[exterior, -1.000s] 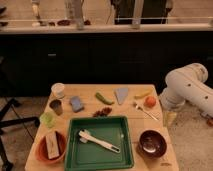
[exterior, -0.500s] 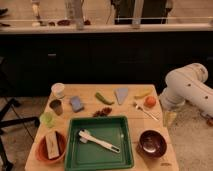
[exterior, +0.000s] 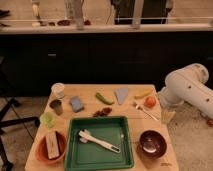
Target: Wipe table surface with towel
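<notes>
Wedge-shaped pale grey-blue cloth towel [exterior: 121,94] lies flat on tan planked table surface [exterior: 88,92]. My gripper [exterior: 167,116] right of towel, at table edge; grip state unclear.

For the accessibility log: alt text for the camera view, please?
A small grey-blue towel lies near the back of a cluttered wooden table, with nothing holding it. The white robot arm stands off the table's right side, its gripper raised beside that edge.

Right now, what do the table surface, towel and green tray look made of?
Table surface: light tan wood, matte; plank lines show. Towel: soft cloth, pale grey-blue, folded wedge. Green tray: probably plastic, smooth uniform colour. Gripper sits by the table's right edge, apart from the towel.
</notes>
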